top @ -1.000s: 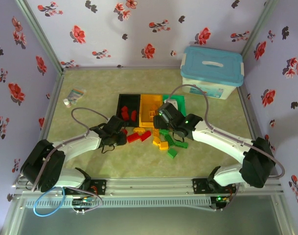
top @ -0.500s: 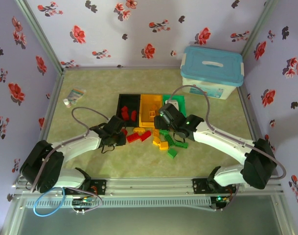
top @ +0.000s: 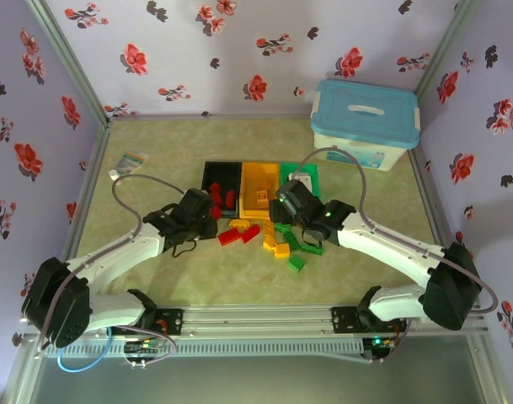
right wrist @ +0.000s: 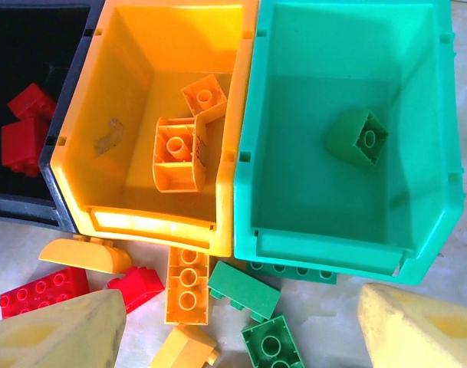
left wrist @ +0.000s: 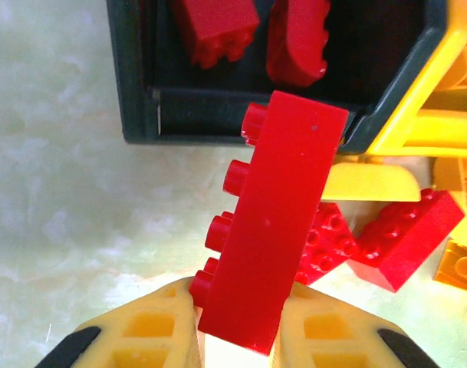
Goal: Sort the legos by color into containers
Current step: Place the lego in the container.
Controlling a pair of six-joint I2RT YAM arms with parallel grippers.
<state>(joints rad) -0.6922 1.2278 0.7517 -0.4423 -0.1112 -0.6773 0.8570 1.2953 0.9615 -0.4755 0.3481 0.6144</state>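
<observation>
In the left gripper (left wrist: 237, 322) you hold a long red brick (left wrist: 283, 222), pinched only at its near end, so most of it sticks out ahead with its studs to the left. That short grip is the first risk: a bump or a quick swing may pivot the brick or let it slip out. Its far end hangs over the front wall of the black bin (left wrist: 133, 92), near the corner where the yellow bin (left wrist: 436, 69) touches it. If you release here, the brick may catch on the wall and tip back onto the table, or slide toward yellow. Carry it farther in, over the red pieces (left wrist: 218, 27) lying inside.

On the other side, the right gripper (right wrist: 237, 310) stands wide and holds nothing, above the loose pile just before the bins. A green brick (right wrist: 245, 290) lies there close beside an orange brick (right wrist: 188, 280). Come down carelessly and you may take both, or shove them against the green bin (right wrist: 333, 257). Beyond, one green piece (right wrist: 357, 138) sits in that bin.
</observation>
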